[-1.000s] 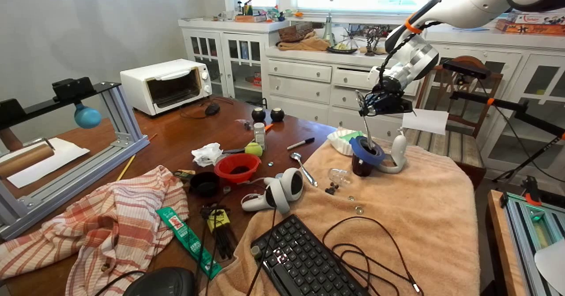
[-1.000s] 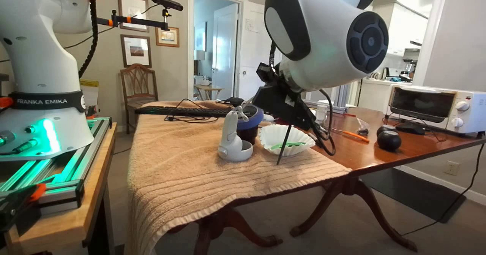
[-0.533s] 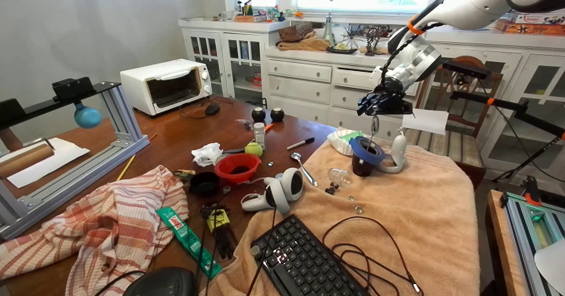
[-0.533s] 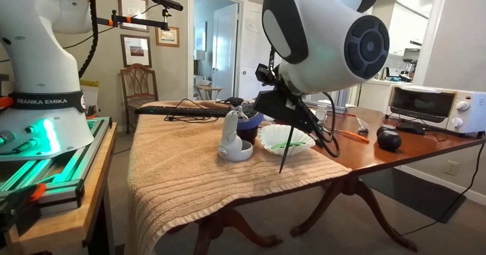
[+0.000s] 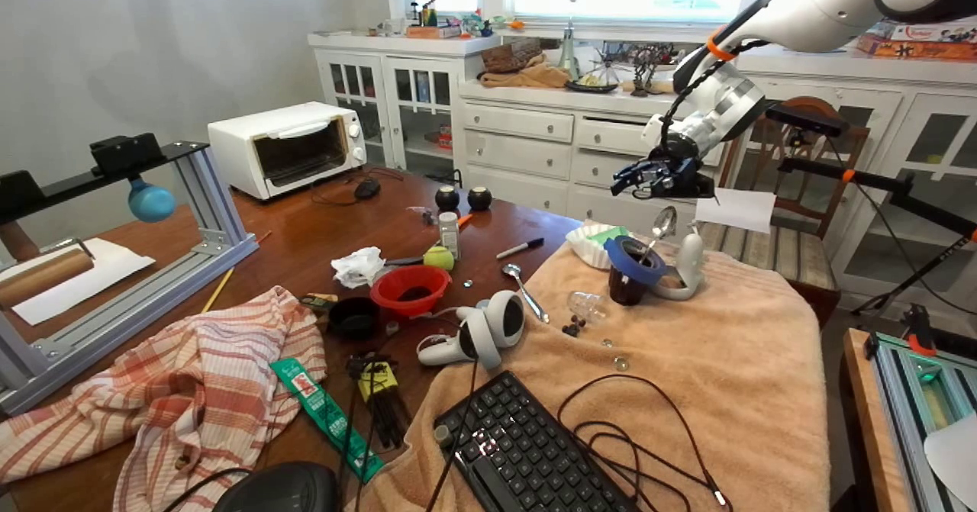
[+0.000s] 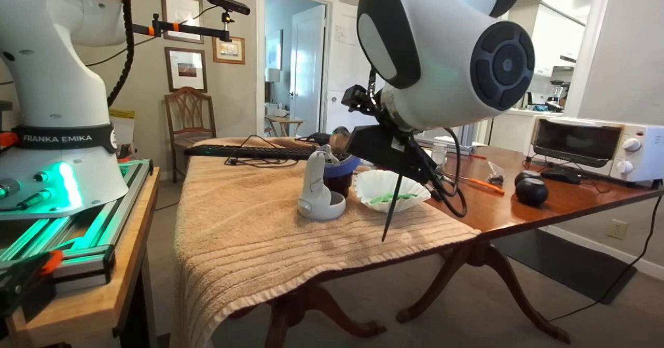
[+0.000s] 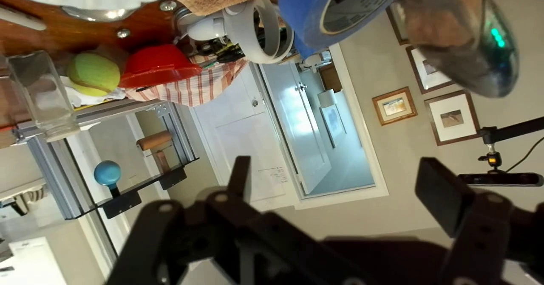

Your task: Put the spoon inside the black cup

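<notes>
A shiny metal spoon [image 5: 665,222] stands handle-down in the dark cup, its bowl up and leaning to one side. A blue tape roll [image 5: 635,260] sits on the mouth of that black cup [image 5: 626,289], with the spoon passing through its ring. In the wrist view the spoon's bowl [image 7: 457,34] rises beside the tape roll [image 7: 306,17]. Above the cup and apart from the spoon, my gripper [image 7: 335,170] is open, nothing between its fingers [image 7: 442,196]. The handle's lower end is hidden inside the cup.
A white controller [image 6: 314,190] stands against the cup's side, and a paper filter [image 6: 391,190] with something green lies close by. Another spoon [image 5: 525,292] lies on the table near a marker [image 5: 520,248]. A keyboard [image 5: 534,443] and cables occupy the towel's near part.
The spoon was between my fingers a second ago. My gripper has opened and let it go, and the spoon has tipped sideways, resting in the cup. The arm has drawn back slightly.
</notes>
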